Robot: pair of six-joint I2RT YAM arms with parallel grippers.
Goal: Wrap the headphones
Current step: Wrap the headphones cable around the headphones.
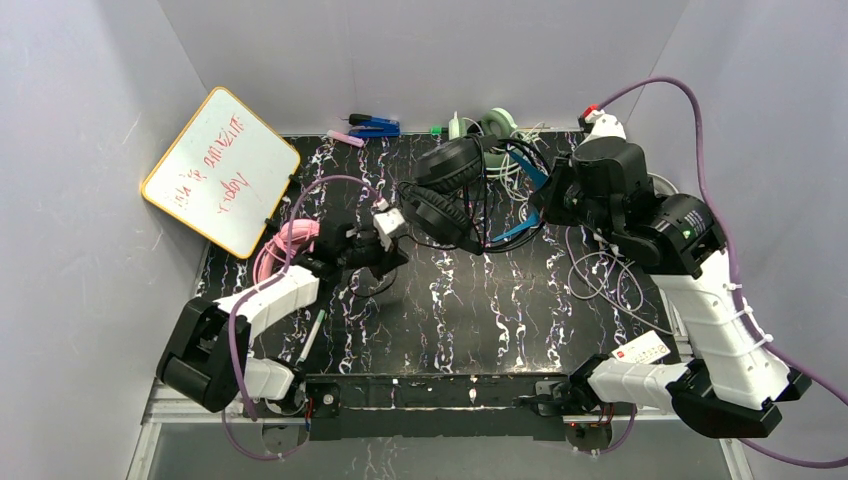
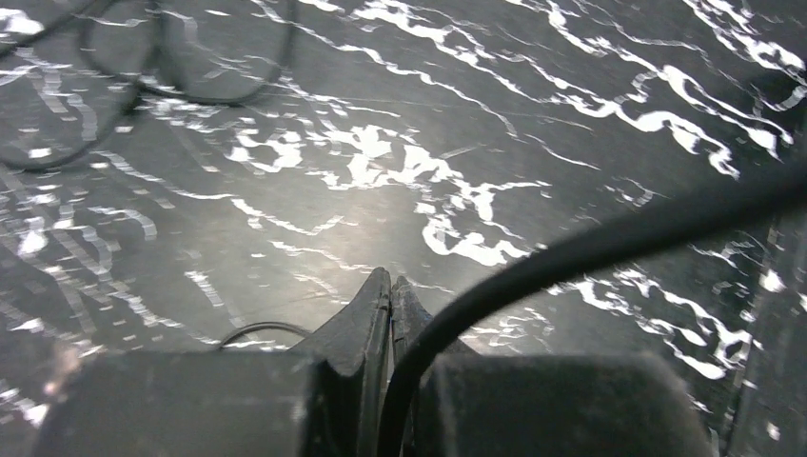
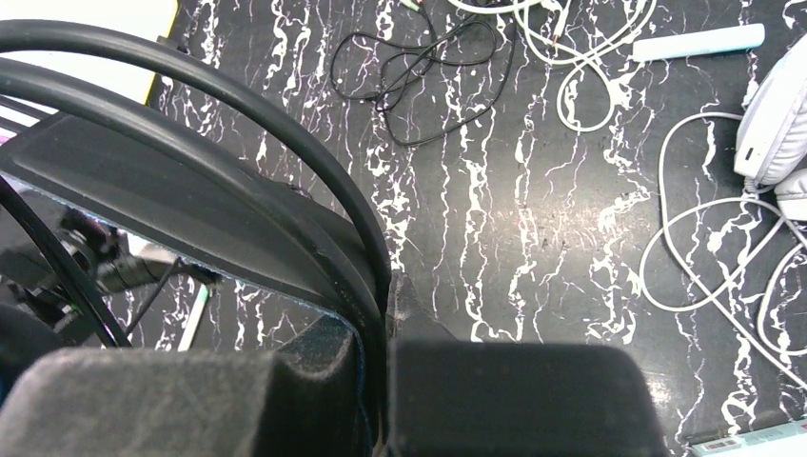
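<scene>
The black-and-blue headphones [image 1: 450, 185] hang above the table's back middle. My right gripper [image 1: 538, 205] is shut on their headband [image 3: 238, 124], which runs between its jaws in the right wrist view [image 3: 390, 286]. My left gripper [image 1: 385, 252] is shut on their thin black cord [image 2: 590, 252] low over the table, with the jaws closed around it [image 2: 391, 286]. The pink headphones [image 1: 290, 240] lie behind the left arm. The white-grey headphones [image 3: 776, 124] lie at the right with loose white cords [image 1: 600, 270], mostly hidden by the right arm in the top view.
A whiteboard [image 1: 220, 170] leans at the back left. A blue tool [image 1: 372, 125] and a pale green headset [image 1: 492, 125] lie at the back edge. A pen [image 1: 312, 335] lies by the left arm. A loose black cord loop [image 3: 419, 67] lies on the marbled table.
</scene>
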